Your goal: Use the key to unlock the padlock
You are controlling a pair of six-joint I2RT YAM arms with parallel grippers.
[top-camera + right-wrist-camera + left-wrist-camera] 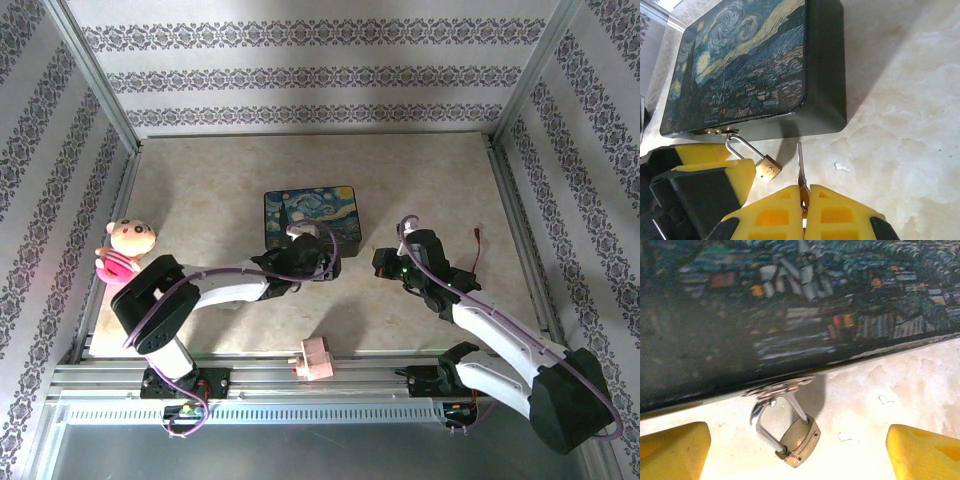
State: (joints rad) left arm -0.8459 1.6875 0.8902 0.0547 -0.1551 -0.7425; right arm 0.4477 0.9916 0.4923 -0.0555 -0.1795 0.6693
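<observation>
Patterned wallpaper all round, pale marbled surface (200, 190), and the dark starry-night tin (750, 65) sits mid-surface. The padlock (768, 169) hangs by its shackle from the hasp (715, 131) on the tin's near wall, its body lying on the surface just in front of the tin. Both shackle legs look seated, so I read it as locked. My left tool (799, 456) has its fingers apart, one on either side of the padlock, neither touching it. My right tool (804, 194) has its fingers together, clamped on the key (800, 162). The blade points at the tin's near wall, beside the padlock and apart from it. Step, as I judge it: approach and align, key not yet in the lock. Next, my left tool should close on the padlock body and steady it with the keyhole end facing the key. The right then lines up the blade, pushes in and turns. I can't make out the keyhole. The parts are tiny, so a slip is likely. Container: the tin's lid is shut and its contents are hidden.
</observation>
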